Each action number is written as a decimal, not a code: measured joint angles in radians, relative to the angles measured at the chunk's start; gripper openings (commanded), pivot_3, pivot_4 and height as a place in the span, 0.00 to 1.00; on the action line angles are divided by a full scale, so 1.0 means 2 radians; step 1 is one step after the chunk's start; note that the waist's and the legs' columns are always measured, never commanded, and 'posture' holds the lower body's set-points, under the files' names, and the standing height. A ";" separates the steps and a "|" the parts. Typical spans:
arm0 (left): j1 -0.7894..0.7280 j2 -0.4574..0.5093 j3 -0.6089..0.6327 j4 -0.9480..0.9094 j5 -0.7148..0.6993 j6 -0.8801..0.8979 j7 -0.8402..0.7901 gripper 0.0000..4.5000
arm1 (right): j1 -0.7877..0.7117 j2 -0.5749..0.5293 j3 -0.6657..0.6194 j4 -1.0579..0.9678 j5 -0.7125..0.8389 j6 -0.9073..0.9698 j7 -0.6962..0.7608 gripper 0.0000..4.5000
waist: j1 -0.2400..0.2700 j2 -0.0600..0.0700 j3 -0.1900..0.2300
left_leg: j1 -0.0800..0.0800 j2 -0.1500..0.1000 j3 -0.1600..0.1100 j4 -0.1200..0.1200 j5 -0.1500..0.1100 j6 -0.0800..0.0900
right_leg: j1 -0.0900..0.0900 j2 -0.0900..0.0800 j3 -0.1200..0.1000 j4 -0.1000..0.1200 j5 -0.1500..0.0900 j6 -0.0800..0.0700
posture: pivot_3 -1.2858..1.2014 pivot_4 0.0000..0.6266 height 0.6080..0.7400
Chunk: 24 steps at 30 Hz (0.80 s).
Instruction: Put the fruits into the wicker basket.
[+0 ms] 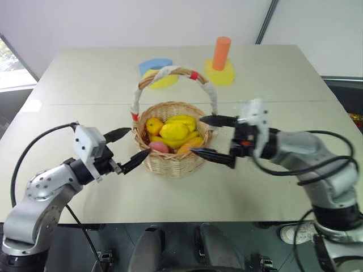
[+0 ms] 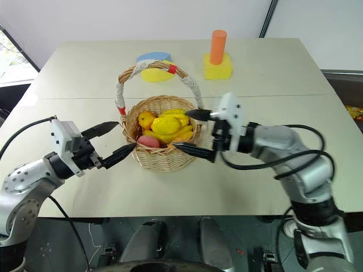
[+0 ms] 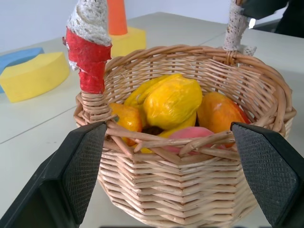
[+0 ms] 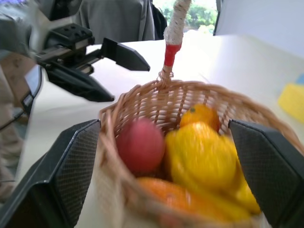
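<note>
The wicker basket (image 1: pixel 173 148) stood mid-table, the fruits (image 1: pixel 173 134) heaped inside it. The left gripper (image 1: pixel 126 149) and right gripper (image 1: pixel 214 139) flanked it, jaws wide and empty, seemingly because loading looked complete.

A pale table (image 1: pixel 272 73) stands before white walls (image 1: pixel 142 20), with a daylit window (image 1: pixel 8 68) at left.

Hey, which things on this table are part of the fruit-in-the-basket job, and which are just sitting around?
Part of the job:
- wicker basket
- fruits in it: yellow lemon, pink peach, other yellow and orange fruits
- left end effector and right end effector, both open beside the basket

Just lying about:
- orange cylinder on a yellow block
- yellow and blue foam pieces
</note>
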 measured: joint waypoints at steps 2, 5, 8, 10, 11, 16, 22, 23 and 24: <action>-0.005 0.000 0.000 0.002 0.000 0.001 -0.001 1.00 | 0.009 -0.007 -0.033 0.012 0.010 0.004 -0.002 1.00 | -0.003 0.000 0.000 | 0.001 0.000 0.000 0.000 0.000 0.000 | 0.000 0.000 0.000 0.000 0.000 0.000 | 0.52 0.24 1.00; -0.011 -0.001 -0.001 0.008 0.000 0.001 -0.004 1.00 | 0.009 -0.004 -0.042 0.047 -0.006 -0.002 -0.024 1.00 | -0.006 0.000 0.000 | 0.003 0.001 0.001 0.000 0.000 0.000 | 0.001 0.001 0.000 0.000 0.000 -0.001 | 0.52 0.24 1.00; -0.016 -0.004 -0.005 0.013 0.000 0.001 -0.005 1.00 | -0.007 0.026 -0.018 0.081 -0.045 -0.024 -0.052 1.00 | -0.006 0.000 0.000 | 0.003 0.001 0.001 0.000 0.000 0.000 | 0.001 0.001 0.001 0.000 0.000 -0.001 | 0.52 0.24 1.00; -0.021 -0.006 -0.011 0.015 0.000 0.001 -0.005 1.00 | -0.025 0.056 -0.001 0.103 -0.065 -0.036 -0.071 1.00 | -0.005 0.000 0.000 | 0.003 0.001 0.001 0.000 0.000 0.000 | 0.001 0.001 0.001 0.000 0.000 -0.001 | 0.52 0.24 1.00; -0.022 -0.007 -0.013 0.015 0.000 0.001 -0.005 1.00 | -0.031 0.066 0.006 0.109 -0.070 -0.040 -0.076 1.00 | -0.004 0.000 0.000 | 0.002 0.001 0.001 0.000 0.000 0.000 | 0.001 0.001 0.001 0.000 0.000 -0.001 | 0.52 0.24 1.00; -0.022 -0.009 -0.014 0.015 0.001 0.001 -0.002 1.00 | -0.035 0.099 0.027 0.128 -0.077 -0.048 -0.081 0.74 | -0.001 0.000 0.000 | 0.000 0.001 0.000 0.000 0.000 0.000 | 0.000 0.001 0.000 0.000 0.000 -0.001 | 0.52 0.24 1.00; -0.014 -0.011 -0.014 0.015 0.001 0.001 0.001 1.00 | -0.044 0.108 0.016 0.141 -0.070 -0.047 -0.084 0.04 | -0.002 0.000 0.000 | 0.001 0.001 0.000 0.000 0.000 0.000 | 0.000 0.001 0.000 0.000 0.000 -0.001 | 0.52 0.24 1.00; -0.014 -0.012 -0.014 0.014 0.001 -0.001 0.001 1.00 | -0.044 0.107 0.013 0.141 -0.070 -0.046 -0.085 0.00 | -0.002 0.000 0.000 | 0.001 0.001 0.000 0.000 0.000 0.000 | 0.000 0.001 0.000 0.000 0.000 -0.001 | 0.52 0.24 1.00; -0.014 -0.012 -0.014 0.013 0.001 -0.003 0.001 1.00 | -0.044 0.106 0.009 0.141 -0.070 -0.046 -0.085 0.00 | -0.002 0.000 0.000 | 0.001 0.001 0.000 0.000 0.000 0.000 | 0.000 0.001 0.000 0.000 0.000 -0.001 | 0.52 0.24 1.00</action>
